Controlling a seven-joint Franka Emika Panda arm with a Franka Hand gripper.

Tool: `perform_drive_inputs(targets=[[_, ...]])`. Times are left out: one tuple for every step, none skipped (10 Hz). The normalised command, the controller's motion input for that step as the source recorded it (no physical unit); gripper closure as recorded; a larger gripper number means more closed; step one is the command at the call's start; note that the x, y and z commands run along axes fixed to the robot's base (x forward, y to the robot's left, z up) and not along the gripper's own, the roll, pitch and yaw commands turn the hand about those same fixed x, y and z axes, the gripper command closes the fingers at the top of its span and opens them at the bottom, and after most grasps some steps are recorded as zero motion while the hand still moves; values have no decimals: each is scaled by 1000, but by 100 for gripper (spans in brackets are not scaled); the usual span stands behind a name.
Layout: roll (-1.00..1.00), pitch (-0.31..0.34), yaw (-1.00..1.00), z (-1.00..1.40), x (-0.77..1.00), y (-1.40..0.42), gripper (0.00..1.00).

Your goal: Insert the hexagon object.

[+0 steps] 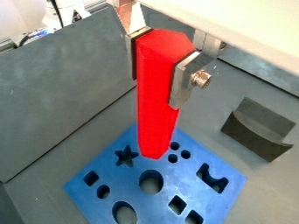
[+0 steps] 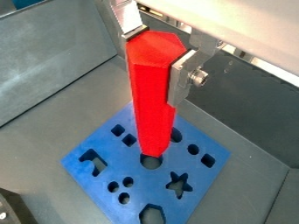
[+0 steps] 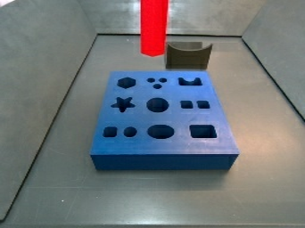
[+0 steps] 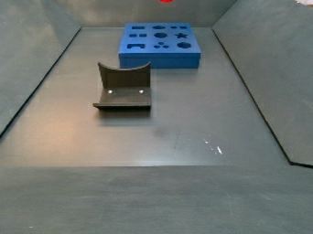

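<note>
The gripper (image 1: 158, 54) is pinching the red hexagon bar (image 1: 156, 96) near its top end, silver finger plates (image 1: 187, 80) pressed on opposite flats, so the bar is hanging upright with most of its length free below for insertion. It is hovering in the air above the blue block (image 3: 162, 120); in a side view only the bar's lower part is showing at the top edge (image 3: 154, 27), clearly clear of the block and not yet in any hole.

Largest first: the grey bin floor (image 4: 159, 137) is carrying everything. The blue block is lying flat on it near the far wall in a side view (image 4: 163, 46), cutouts facing up so pieces can drop in from above. The dark grey notched block (image 3: 188, 55) is sitting just behind the blue block, apart from it; in a side view (image 4: 124, 87) it is standing alone mid-floor, untouched.

Smaller: the cutouts include a star (image 3: 123, 104), a large round hole (image 3: 159, 105), and a hexagon hole (image 3: 127, 82) at a corner, likely the target. In only one wrist view the bar's lower end is appearing over the block's middle rather than that corner, though exact alignment cannot be told. Judgement: a sideways shift toward the hexagon hole and matching of the flats seem needed before lowering.
</note>
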Motion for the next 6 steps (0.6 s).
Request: perform_drive_inputs(targets=[[277,0,-103,-486,0,189,100],[234,-106,-111,-709,-560,257,100],[57,-120,0,-971,-857,283,100],[0,-89,0,-1000,-909,177,100],[39,-117,0,-889,-846,277,100],[90,-86,0,-606,-537,323,100]])
